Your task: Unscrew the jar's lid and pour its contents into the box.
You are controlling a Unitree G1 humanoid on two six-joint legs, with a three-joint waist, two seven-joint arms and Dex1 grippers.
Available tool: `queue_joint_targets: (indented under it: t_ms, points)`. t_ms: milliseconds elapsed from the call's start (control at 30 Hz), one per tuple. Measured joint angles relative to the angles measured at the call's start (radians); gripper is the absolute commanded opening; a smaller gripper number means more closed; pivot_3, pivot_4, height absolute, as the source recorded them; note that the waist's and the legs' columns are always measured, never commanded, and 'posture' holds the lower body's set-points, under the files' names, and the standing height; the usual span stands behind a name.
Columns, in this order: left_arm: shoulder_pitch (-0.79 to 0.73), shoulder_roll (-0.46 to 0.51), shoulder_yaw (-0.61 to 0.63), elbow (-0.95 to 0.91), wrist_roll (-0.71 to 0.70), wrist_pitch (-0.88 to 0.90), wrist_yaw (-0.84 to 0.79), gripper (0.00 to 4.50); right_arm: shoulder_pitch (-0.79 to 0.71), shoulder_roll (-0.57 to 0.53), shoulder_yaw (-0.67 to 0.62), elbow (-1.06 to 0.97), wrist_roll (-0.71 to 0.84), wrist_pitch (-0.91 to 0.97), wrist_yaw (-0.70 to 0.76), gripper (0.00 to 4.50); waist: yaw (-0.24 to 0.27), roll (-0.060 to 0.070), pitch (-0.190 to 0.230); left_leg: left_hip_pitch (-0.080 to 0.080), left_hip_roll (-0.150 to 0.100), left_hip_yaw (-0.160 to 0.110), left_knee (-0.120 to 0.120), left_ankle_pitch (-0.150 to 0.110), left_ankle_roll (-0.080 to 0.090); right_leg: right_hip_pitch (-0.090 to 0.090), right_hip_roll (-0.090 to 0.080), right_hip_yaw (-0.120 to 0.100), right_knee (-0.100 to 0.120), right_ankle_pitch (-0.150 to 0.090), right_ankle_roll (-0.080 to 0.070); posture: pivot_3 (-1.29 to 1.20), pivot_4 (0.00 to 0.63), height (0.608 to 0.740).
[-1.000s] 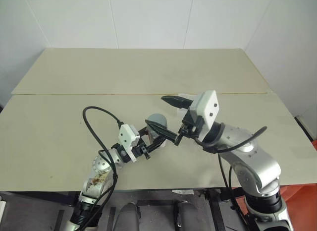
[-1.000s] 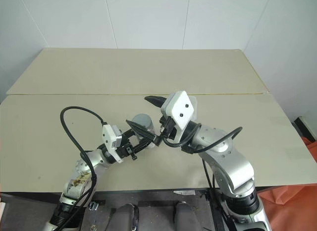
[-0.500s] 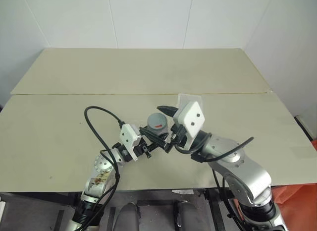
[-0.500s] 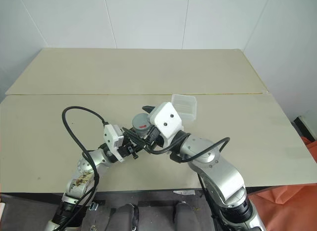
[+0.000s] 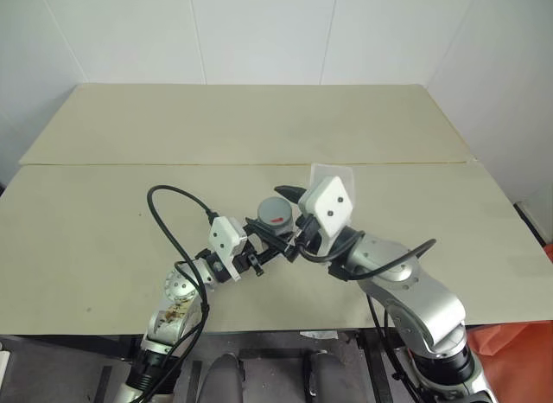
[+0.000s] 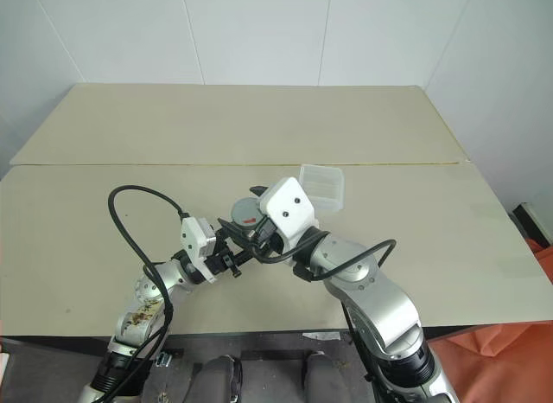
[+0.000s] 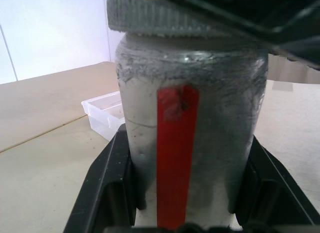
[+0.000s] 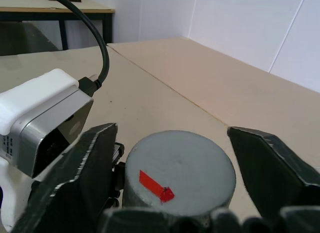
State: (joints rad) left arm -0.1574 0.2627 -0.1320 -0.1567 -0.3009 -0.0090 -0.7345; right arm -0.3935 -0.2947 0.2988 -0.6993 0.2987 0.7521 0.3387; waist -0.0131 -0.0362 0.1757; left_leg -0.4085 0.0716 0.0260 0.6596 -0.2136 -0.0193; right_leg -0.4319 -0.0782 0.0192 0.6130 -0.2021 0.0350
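Left hand point(image 5: 270, 240) clamps jar point(image 7: 190, 128); right hand point(image 8: 177, 158) spread wide around lid point(image 8: 180, 165), not gripping.

jar point(image 5: 274, 220) mid-frame, above table point(image 5: 104, 239) | lid point(image 8: 180, 166) on jar | box point(image 6: 322, 185) on table, upper right of jar

Both arms reach in over the table's near edge and meet at its middle. The left gripper point(image 7: 190, 213) points forward and rightward, its black fingers clamped on the jar point(image 7: 190, 143). The right gripper point(image 8: 180, 158) comes from the right, fingers spread either side of the lid point(image 8: 180, 165).
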Motion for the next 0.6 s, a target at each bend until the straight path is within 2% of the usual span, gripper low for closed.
queue_joint_targets:
  t_ms: [33, 67, 267, 367, 467, 600]
  points:
    - [0.000, 0.000, -0.001, 0.000, 0.000, 0.000, -0.001, 2.01, 0.003, -0.002, -0.001, 0.001, -0.001, 0.000, 0.002, 2.86, 0.000, 0.000, 0.000, 0.000, 0.000, 0.000, 0.000, 0.000, 0.000, 0.000, 0.000, 0.000, 0.000, 0.000, 0.000, 0.00, 0.150, 0.740]
    - [0.000, 0.000, -0.001, 0.000, 0.000, 0.001, -0.001, 2.01, 0.005, -0.002, -0.002, 0.001, -0.002, 0.000, 0.003, 2.75, 0.000, 0.000, 0.000, 0.000, 0.000, 0.000, 0.000, 0.000, 0.000, 0.000, 0.000, 0.000, 0.000, 0.000, 0.000, 0.00, 0.150, 0.740]
    - [0.003, 0.000, -0.001, 0.000, -0.003, 0.004, -0.005, 2.01, 0.006, -0.003, -0.002, 0.002, -0.003, -0.002, 0.011, 2.75, 0.000, 0.000, 0.000, 0.000, 0.000, 0.000, 0.000, 0.000, 0.000, 0.000, 0.000, 0.000, 0.000, 0.000, 0.000, 0.00, 0.150, 0.740]
    - [0.014, 0.002, -0.005, -0.002, -0.013, 0.005, -0.018, 2.01, 0.006, -0.032, -0.013, 0.017, 0.012, -0.026, 0.067, 2.75, 0.000, 0.000, 0.000, 0.000, 0.000, 0.000, 0.000, 0.000, 0.000, 0.000, 0.000, 0.000, 0.000, 0.000, 0.000, 0.00, 0.150, 0.740]
    - [0.019, 0.011, -0.013, -0.007, -0.018, 0.007, -0.042, 2.01, -0.010, -0.082, -0.062, 0.070, 0.085, -0.067, 0.196, 2.75, 0.000, 0.000, 0.000, 0.000, 0.000, 0.000, 0.000, 0.000, 0.000, 0.000, 0.000, 0.000, -0.001, 0.000, 0.000, 0.00, 0.150, 0.740]
    - [0.021, 0.020, -0.024, -0.035, -0.044, 0.011, -0.075, 2.01, -0.095, -0.146, -0.146, 0.238, 0.223, -0.138, 0.486, 2.75, 0.000, 0.000, 0.000, 0.000, 0.000, 0.000, 0.000, 0.000, 0.000, 0.000, 0.000, 0.000, 0.000, 0.000, 0.000, 0.00, 0.150, 0.740]
